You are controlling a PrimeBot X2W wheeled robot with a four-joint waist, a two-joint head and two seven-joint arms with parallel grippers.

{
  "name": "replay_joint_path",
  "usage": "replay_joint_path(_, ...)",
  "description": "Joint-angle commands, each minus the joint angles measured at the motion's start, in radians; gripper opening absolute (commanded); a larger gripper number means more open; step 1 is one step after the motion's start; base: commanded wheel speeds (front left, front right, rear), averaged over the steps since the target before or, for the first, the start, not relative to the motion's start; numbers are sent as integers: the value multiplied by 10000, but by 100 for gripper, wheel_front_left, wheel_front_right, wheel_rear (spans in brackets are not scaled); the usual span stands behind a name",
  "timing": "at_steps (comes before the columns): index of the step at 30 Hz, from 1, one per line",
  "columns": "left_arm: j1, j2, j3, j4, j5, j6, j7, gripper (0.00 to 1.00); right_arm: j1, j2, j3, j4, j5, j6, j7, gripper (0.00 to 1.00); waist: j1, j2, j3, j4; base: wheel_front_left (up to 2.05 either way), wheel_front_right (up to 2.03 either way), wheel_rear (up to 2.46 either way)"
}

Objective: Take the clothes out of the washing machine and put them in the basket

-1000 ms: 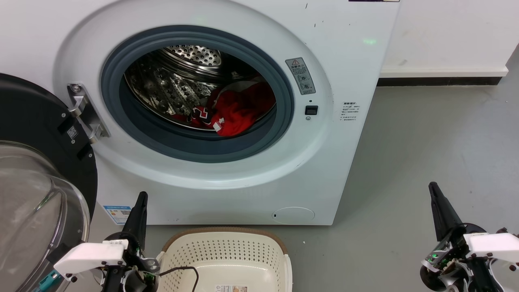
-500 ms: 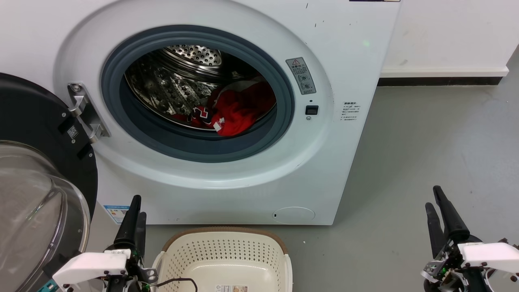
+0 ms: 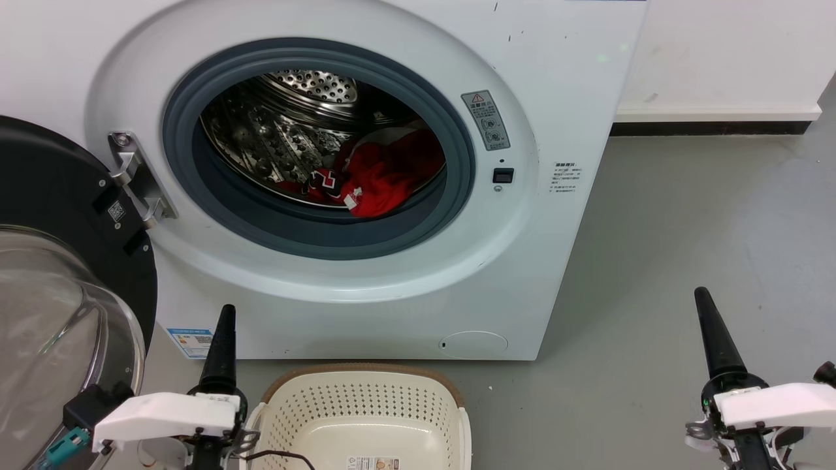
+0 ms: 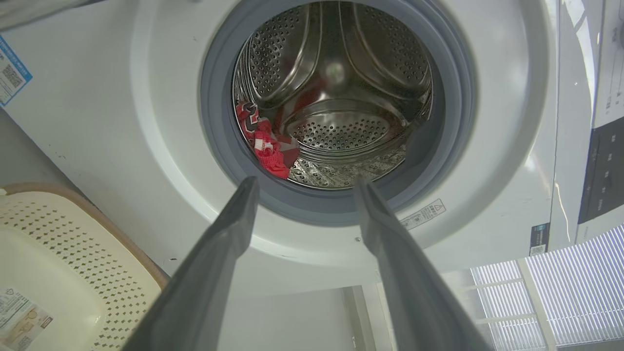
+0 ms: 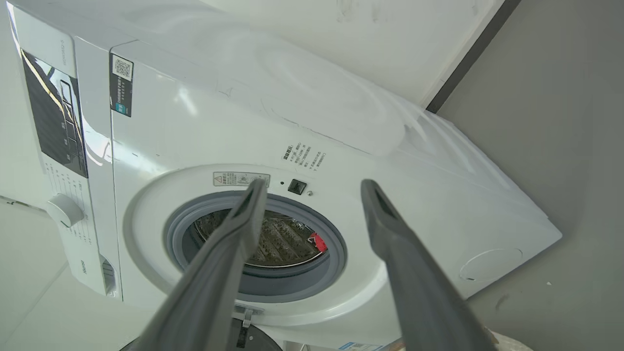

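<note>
Inside the washer (image 3: 555, 98) drum, red clothes (image 3: 382, 173) lie heaped at lower right, with the door (image 3: 59, 261) swung open at left. Basket (image 3: 366, 375) sits on the floor (image 3: 686, 215) just in front of the washer. Left claw (image 4: 306, 183) is spread apart, low beside the basket's left side. Right claw (image 5: 314, 184) is also apart, well off right over the floor.

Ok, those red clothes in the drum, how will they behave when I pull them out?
Likely floppy: the clothes lie crumpled in folds in the drum, so they should drape and trail. Probably light: the fabric looks thin. The heap looks tangled, so one pinch may drag several pieces over the grey ring.
</note>
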Motion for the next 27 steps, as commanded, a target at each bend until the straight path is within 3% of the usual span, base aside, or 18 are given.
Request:
replay_joint_path(1, -34, 20, -55, -265, 375, 58, -89, 100, -77, -12, 42, -281, -403, 2, -88, 100, 0, 0, 2, 1, 0, 0, 0)
replay_joint_path(27, 460, 26, -804, -971, 4755, 718, -1008, 100, 446, -7, 759, -1267, -5519, 1, -1012, 100, 0, 0, -6, -29, 0, 0, 0)
